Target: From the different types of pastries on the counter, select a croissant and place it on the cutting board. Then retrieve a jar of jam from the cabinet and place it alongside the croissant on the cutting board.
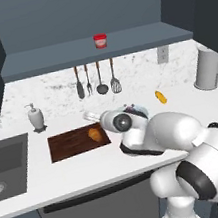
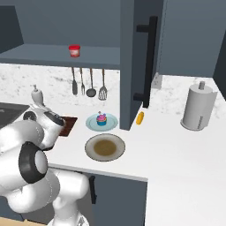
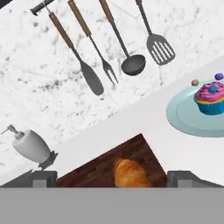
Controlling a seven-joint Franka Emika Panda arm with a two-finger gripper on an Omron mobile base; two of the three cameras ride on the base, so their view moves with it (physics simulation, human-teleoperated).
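The golden-brown croissant lies on the dark wooden cutting board, near its right end. My gripper is raised well clear of it, open, with the fingertips wide apart and pointing towards the back wall and nothing held. The cupcake stands on a pale blue plate to the right of the board. A red jar of jam sits on the grey shelf of the cabinet above the white counter.
Several utensils hang on the wall behind the board. A soap dispenser and the sink are at the left. A brownish plate, a small yellow-orange oblong and a paper towel roll stand to the right.
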